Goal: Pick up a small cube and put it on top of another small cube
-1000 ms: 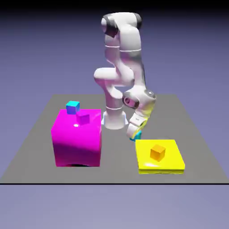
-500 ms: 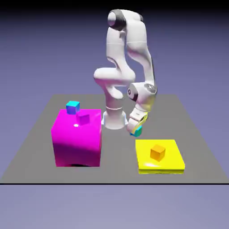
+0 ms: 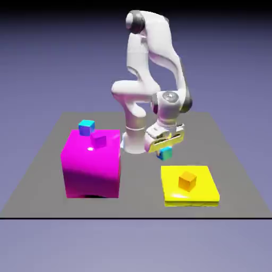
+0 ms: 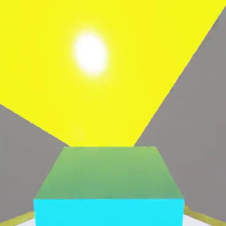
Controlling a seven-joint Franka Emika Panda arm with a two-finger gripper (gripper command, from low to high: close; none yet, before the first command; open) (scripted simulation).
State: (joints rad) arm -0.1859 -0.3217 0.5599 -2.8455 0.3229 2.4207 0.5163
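A small cyan-blue cube [image 3: 165,153] hangs in the air, with my gripper [image 3: 164,150] shut on it, just behind the yellow slab. In the hand view this cube [image 4: 109,190] fills the bottom middle and hides the fingertips. The other small cyan-blue cube [image 3: 86,127] rests on the back left corner of the big magenta block [image 3: 90,164], well off to the exterior view's left of my gripper.
A small magenta cube [image 3: 98,139] sits on top of the big magenta block, near the cyan one. A flat yellow slab [image 3: 202,191] with a small orange cube [image 3: 187,181] on it lies in front of my gripper; its yellow surface [image 4: 110,66] fills most of the hand view.
My gripper has risen off the table with the cyan cube in it and turned, and the arm's wrist has swung upward and slightly to the exterior view's right.
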